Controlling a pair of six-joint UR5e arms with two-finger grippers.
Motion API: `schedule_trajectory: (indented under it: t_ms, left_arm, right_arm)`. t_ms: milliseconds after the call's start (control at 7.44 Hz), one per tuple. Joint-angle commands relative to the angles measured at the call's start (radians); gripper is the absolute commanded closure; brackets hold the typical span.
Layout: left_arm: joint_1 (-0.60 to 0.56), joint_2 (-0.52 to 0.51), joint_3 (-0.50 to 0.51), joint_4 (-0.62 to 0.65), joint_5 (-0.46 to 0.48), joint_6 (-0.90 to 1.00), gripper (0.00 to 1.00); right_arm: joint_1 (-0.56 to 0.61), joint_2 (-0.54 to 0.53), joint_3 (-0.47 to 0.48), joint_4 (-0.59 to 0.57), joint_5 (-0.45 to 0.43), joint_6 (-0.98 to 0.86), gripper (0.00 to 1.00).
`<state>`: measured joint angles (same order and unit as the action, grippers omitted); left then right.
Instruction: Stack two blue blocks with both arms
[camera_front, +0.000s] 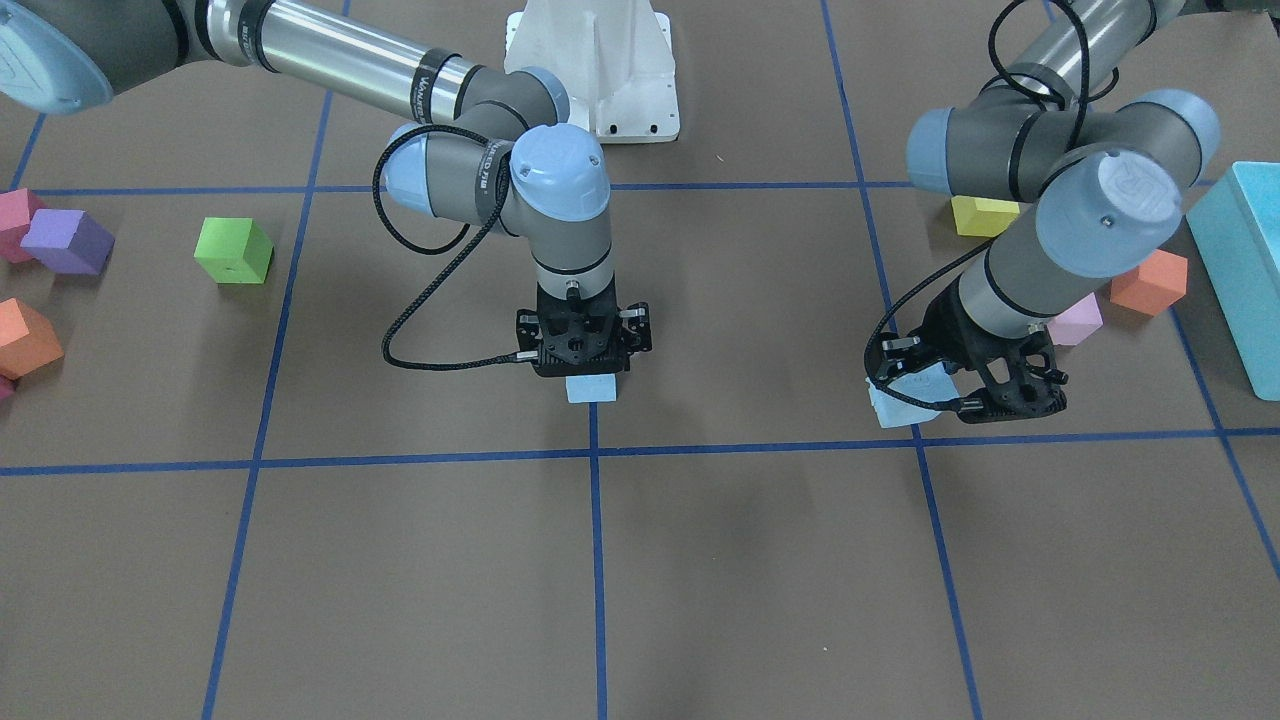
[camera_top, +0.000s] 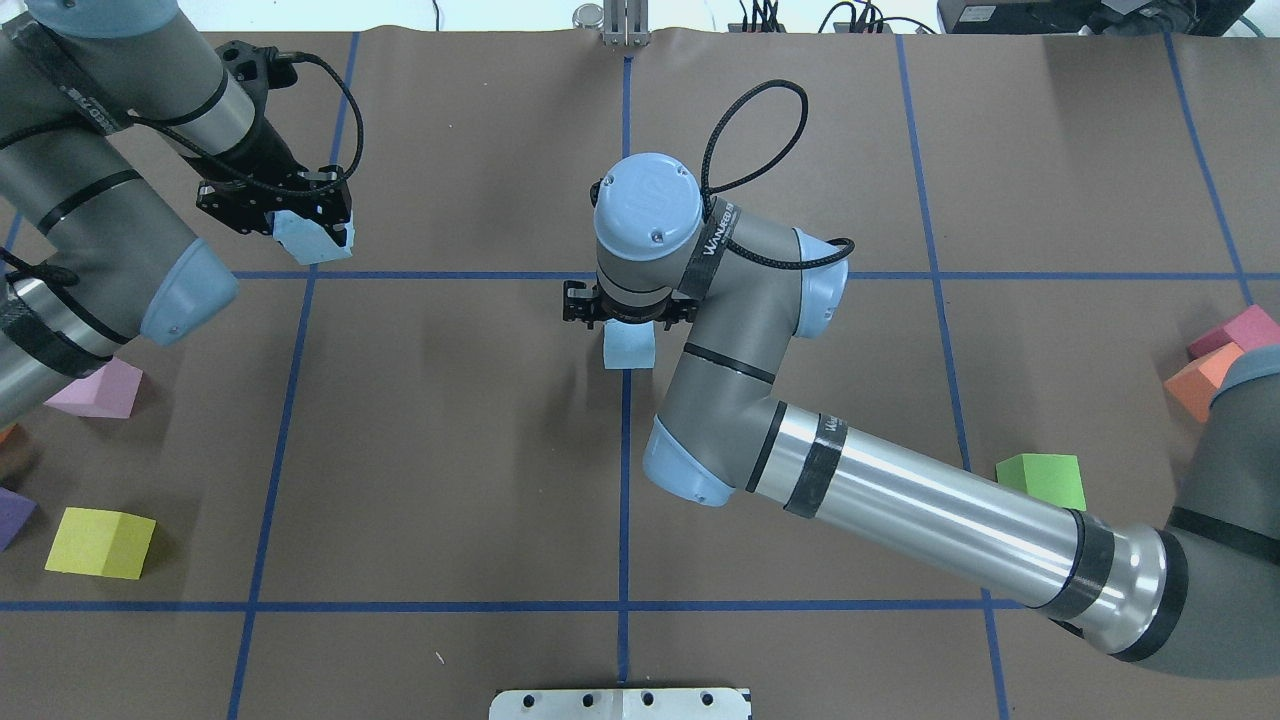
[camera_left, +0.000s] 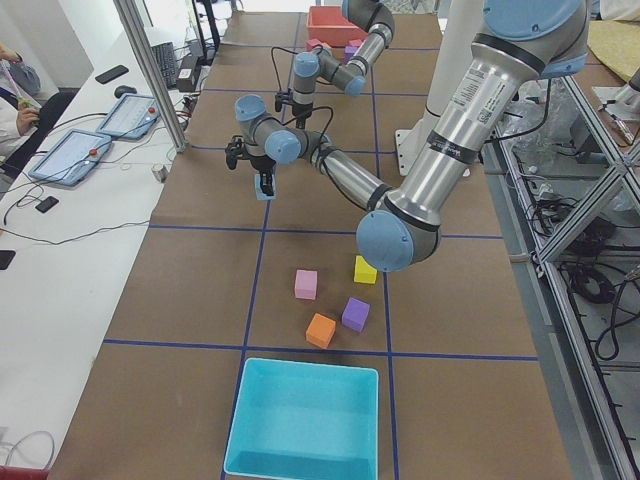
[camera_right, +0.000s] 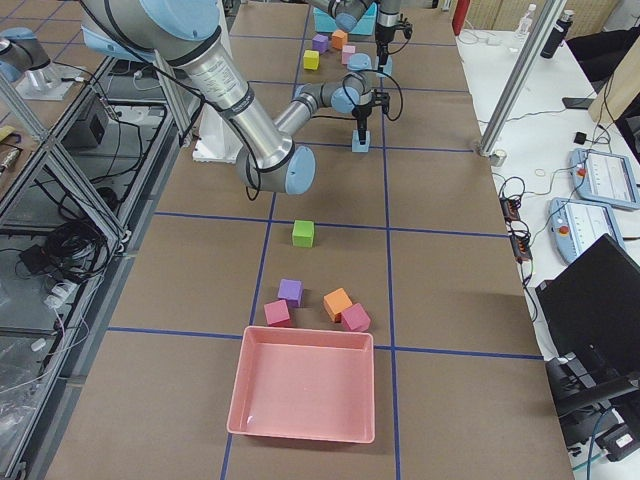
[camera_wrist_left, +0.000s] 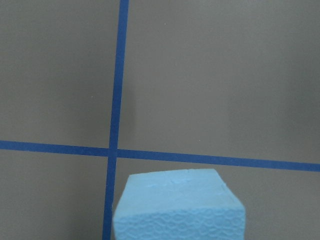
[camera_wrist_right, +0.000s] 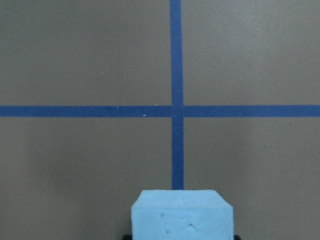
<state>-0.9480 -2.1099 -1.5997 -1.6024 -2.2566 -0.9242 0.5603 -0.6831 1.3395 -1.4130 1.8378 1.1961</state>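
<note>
My left gripper (camera_top: 300, 228) is shut on a pale blue block (camera_top: 318, 246) and holds it tilted above the table at the far left; the block fills the bottom of the left wrist view (camera_wrist_left: 177, 207). My right gripper (camera_top: 628, 322) points straight down at the table's centre line and is opening around the other pale blue block (camera_top: 628, 352), low over the blue tape; I cannot tell if it touches the table. That block shows in the right wrist view (camera_wrist_right: 182, 215). In the front view the left gripper (camera_front: 925, 385) is at the right and the right gripper (camera_front: 590, 370) in the middle.
A green cube (camera_top: 1043, 480), an orange cube (camera_top: 1200, 383) and a magenta cube (camera_top: 1235, 330) lie on the right. A yellow cube (camera_top: 100, 542) and a lilac cube (camera_top: 95, 390) lie on the left. A turquoise bin (camera_front: 1240, 270) and a pink bin (camera_right: 305, 385) stand at the table's ends.
</note>
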Motion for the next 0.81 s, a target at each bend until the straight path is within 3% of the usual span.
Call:
schedule_trajectory:
  t_ms: [0, 134, 269, 672]
  left_arm:
    - [0.072, -0.109, 0.029, 0.004, 0.006, -0.117, 0.49]
    - [0.101, -0.157, 0.047, 0.004, 0.011, -0.149, 0.48]
    - [0.136, -0.204, 0.07, 0.004, 0.014, -0.157, 0.48]
    - [0.244, -0.332, 0.151, 0.004, 0.152, -0.194, 0.47]
  right_arm:
    - [0.096, -0.022, 0.053, 0.0, 0.082, -0.001, 0.0]
    - [0.156, -0.057, 0.073, 0.006, 0.144, -0.013, 0.0]
    - [0.188, -0.099, 0.096, 0.011, 0.15, -0.1, 0.0]
    - [0.245, -0.159, 0.099, 0.016, 0.152, -0.182, 0.0]
